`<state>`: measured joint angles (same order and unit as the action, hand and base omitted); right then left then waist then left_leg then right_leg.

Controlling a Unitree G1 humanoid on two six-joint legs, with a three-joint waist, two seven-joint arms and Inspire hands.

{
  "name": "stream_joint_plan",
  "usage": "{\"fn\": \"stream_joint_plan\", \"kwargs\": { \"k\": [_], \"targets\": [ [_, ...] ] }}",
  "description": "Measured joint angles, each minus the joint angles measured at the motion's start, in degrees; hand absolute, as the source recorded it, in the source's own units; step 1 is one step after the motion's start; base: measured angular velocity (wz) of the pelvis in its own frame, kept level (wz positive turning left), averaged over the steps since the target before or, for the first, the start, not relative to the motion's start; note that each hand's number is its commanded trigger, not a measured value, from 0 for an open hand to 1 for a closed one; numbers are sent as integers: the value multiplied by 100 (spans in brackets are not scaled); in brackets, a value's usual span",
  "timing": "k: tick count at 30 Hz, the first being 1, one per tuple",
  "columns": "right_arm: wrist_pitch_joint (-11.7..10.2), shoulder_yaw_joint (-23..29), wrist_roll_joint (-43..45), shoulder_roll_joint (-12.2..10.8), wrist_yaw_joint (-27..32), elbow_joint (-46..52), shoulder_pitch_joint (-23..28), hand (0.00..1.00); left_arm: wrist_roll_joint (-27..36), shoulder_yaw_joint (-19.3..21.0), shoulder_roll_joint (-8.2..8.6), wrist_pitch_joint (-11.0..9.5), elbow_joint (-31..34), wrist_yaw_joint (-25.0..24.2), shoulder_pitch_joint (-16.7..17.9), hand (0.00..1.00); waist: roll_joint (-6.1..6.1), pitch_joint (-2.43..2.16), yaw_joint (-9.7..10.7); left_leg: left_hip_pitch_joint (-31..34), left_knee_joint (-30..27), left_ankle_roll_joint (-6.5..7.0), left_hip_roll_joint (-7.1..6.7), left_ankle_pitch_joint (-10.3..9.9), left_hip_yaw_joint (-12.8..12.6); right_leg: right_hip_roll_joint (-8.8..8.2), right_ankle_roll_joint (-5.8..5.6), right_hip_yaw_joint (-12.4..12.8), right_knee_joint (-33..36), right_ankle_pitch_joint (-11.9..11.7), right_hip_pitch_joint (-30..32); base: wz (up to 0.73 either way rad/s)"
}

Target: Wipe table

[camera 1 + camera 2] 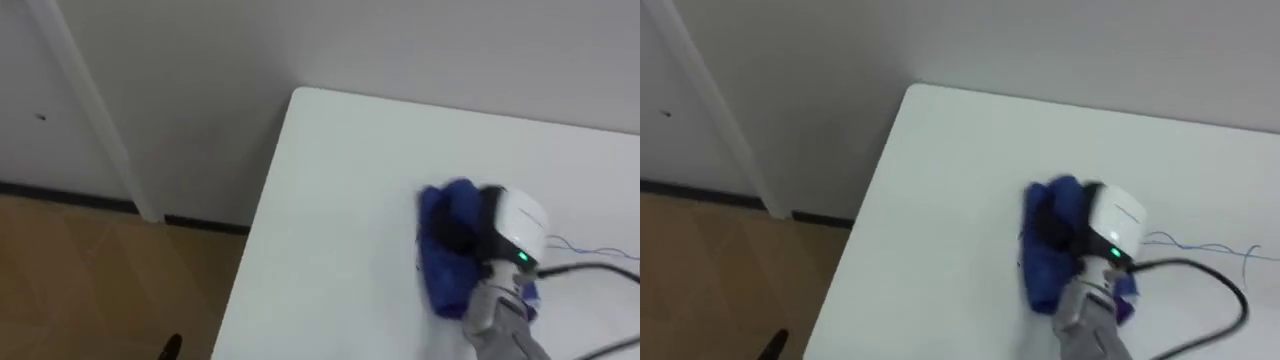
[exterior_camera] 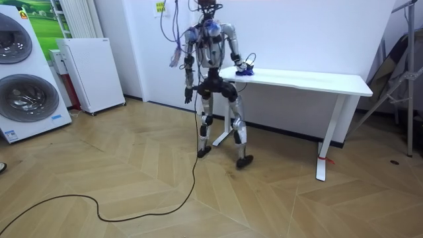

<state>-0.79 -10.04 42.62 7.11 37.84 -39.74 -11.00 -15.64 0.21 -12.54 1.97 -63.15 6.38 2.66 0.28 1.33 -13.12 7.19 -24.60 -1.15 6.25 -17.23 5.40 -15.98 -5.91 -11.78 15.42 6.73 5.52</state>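
One blue cloth (image 1: 440, 208) lies on the one white table (image 1: 340, 200), near the table's left end and back from its front edge; its long axis runs from the robot's side towards the wall, tilted only slightly; it is a deep blue, crumpled and bunched, with one lobe humped at the far end and a narrower tail at the near end. The right hand (image 1: 515, 225) rests on top of the cloth, coming in from the lower right; its dark fingers are sunk into the folds, so I cannot tell whether they grip or press flat. In the room view the robot stands at the table's end by the wall; the left hand (image 2: 187, 98) hangs at its side, and its fingers are open.
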Motion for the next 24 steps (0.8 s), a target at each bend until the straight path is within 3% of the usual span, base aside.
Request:
{"fn": "stream_joint_plan", "kwargs": {
  "k": [1,2,3,4,5,6,7,9,10,12,13,14,15,16,18,19,20,21,22,23,24],
  "targets": [
    [-178,-2,-2,3,12,-20,21,100,13,-35,-68,26,25,-54,56,0,-58,-10,114,50,49,-142,3,35,422,2,-29,36,-333,-191,-106,91],
    [-405,-2,-23,3,65,-24,155,100,9,-34,-126,56,64,-63,114,0,-149,-34,205,2,160,-301,46,89,634,-11,-22,30,-444,-320,-183,93],
    [-509,-1,-32,9,102,-27,219,100,1,-29,-148,60,107,-66,155,0,-178,-40,230,-46,227,-395,99,96,701,32,-43,12,-464,-357,-204,87],
    [-696,2,-2,14,201,-24,356,100,-24,3,-215,37,192,-70,304,0,-237,-44,263,-167,351,-609,238,119,703,123,-50,-106,-415,-471,-254,62],
    [-773,12,26,26,291,-35,448,100,-28,95,-239,9,201,-67,363,0,-268,-45,296,-223,407,-738,325,139,597,135,-307,-268,-276,-349,-258,79],
    [-904,57,65,140,478,-46,676,100,-77,273,-220,1,240,-49,524,0,-212,-112,429,-294,525,-952,635,293,266,312,-349,-496,125,12,-302,102],
    [-1046,229,38,292,662,-46,998,100,-101,473,-233,-18,256,-48,706,0,-199,-134,657,-311,652,-1009,863,597,-261,400,-239,-706,346,318,-378,106],
    [-1090,696,-11,532,901,-44,1510,100,-184,690,-195,16,249,-29,902,0,-264,-167,795,-444,863,-986,971,990,-865,453,-113,-934,473,593,-527,88],
    [-1088,1061,-66,725,955,-77,1763,100,-254,693,-120,21,255,-34,1039,0,-303,-142,848,-467,880,-954,963,1121,-1227,483,-39,-1046,476,648,-601,74],
    [-1076,1420,-236,896,965,-134,2138,100,-252,679,-52,25,370,-69,1283,0,-237,-198,868,-519,880,-940,879,1123,-1551,569,48,-1197,406,687,-708,45],
    [-1042,1555,-395,902,934,-180,2240,100,-248,667,-51,32,433,-92,1365,0,-246,-194,837,-589,854,-867,864,1083,-1707,627,91,-1224,423,749,-768,18],
    [-958,1581,-493,862,821,-184,2214,100,-197,603,-35,57,432,-102,1371,0,-245,-191,811,-600,735,-770,779,1025,-1725,660,110,-1226,439,773,-779,7],
    [-914,1579,-492,849,729,-157,2113,100,-184,551,-15,65,432,-108,1370,0,-172,-215,808,-598,665,-717,732,984,-1731,677,134,-1215,438,762,-774,-10],
    [-786,1558,-507,840,526,-106,1947,100,-144,381,16,66,438,-160,1351,0,-144,-185,793,-597,539,-635,626,870,-1725,708,201,-1170,436,740,-748,-18],
    [-612,1534,-495,731,274,-65,1674,100,-70,261,96,64,437,-215,1299,0,-49,-166,685,-668,466,-495,443,728,-1720,785,292,-893,440,695,-663,-49],
    [-399,1445,-448,701,104,73,1503,100,-66,260,175,62,431,-223,1261,0,48,-161,478,-737,469,-422,339,624,-1703,859,351,-602,445,623,-523,-87],
    [-311,1347,-402,694,9,161,1403,100,-65,264,208,63,432,-232,1250,0,88,-152,394,-753,488,-401,301,587,-1688,917,380,-489,449,579,-437,-134],
    [-174,1034,-353,662,-250,441,1191,100,-67,265,255,68,435,-238,1232,0,189,-146,215,-743,564,-392,258,563,-1664,982,430,-266,458,455,-225,-135],
    [-68,577,-201,616,-493,725,981,100,35,234,281,83,435,-238,1204,0,255,-121,121,-701,692,-407,203,527,-1618,999,438,-184,430,332,-58,-129],
    [-42,330,-124,600,-594,875,893,100,66,194,274,111,441,-237,1186,0,258,-136,78,-684,746,-405,171,529,-1615,999,444,-162,412,261,-7,-105],
    [-39,-132,14,455,-762,1153,745,100,183,93,256,188,464,-233,1135,0,284,-94,8,-673,856,-378,94,549,-1558,1002,433,-135,393,149,119,-65]
  ]
}}
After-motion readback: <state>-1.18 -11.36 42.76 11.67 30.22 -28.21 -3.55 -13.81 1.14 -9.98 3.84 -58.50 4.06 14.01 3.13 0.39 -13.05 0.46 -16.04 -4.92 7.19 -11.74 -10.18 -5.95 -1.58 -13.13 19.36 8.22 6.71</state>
